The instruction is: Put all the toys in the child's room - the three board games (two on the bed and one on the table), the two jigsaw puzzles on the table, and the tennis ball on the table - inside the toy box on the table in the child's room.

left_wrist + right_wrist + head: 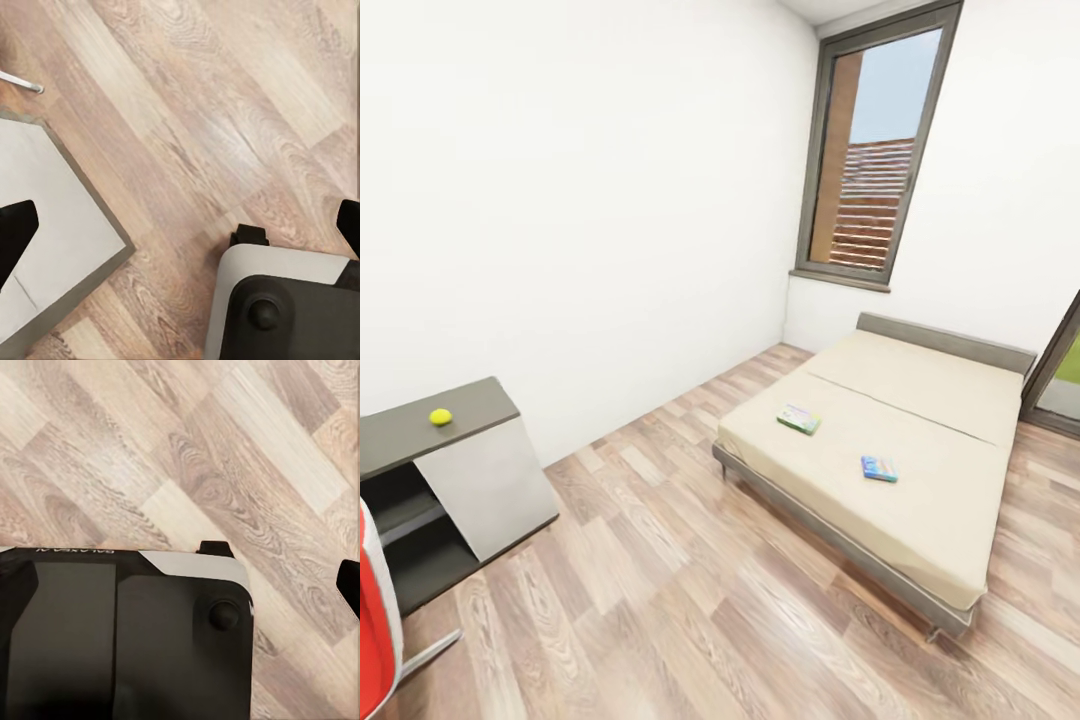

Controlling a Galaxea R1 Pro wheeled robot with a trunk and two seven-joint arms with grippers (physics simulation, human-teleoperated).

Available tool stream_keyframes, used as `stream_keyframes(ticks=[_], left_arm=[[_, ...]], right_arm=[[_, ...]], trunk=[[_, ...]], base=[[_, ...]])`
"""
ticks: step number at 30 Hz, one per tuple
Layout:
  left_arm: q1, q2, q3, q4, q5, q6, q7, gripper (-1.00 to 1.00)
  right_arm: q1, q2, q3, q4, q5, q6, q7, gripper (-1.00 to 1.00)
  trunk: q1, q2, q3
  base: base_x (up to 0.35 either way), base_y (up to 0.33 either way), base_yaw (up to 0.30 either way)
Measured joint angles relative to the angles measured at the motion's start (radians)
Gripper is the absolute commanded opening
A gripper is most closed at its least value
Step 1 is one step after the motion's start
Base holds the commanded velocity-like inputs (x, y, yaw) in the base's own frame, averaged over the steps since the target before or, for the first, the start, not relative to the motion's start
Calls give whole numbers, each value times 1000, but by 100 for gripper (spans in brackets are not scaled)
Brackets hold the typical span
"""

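**Desk:** What is your right wrist camera giving you?

**Caption:** You are looking straight down on the wood-plank floor point(225, 450), pale and brown boards running on a diagonal. The robot's base point(120, 637), black with a pale grey edge, covers the lower part, with 1 round knob point(223, 615) near its corner.

**Desk:** And your gripper?

**Caption:** You see 2 dark fingertips point(349, 585) at opposite edges, set wide apart, nothing between them but floor and base.
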Motion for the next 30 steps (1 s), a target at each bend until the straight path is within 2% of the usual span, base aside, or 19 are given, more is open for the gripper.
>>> stream_keyframes(ticks=[9, 19, 30], left_arm=[[0, 0, 0, 0, 0, 0, 1, 100], [0, 0, 0, 0, 0, 0, 0, 100], [0, 0, 0, 0, 0, 0, 1, 100]], right_arm=[[0, 0, 0, 0, 0, 0, 0, 100], [0, 0, 0, 0, 0, 0, 0, 100], [0, 0, 0, 0, 0, 0, 0, 100]], trunk=[[0, 0, 0], [0, 0, 3], [0, 0, 3]], base=[[283, 0, -152], [267, 122, -246], [241, 37, -44]])
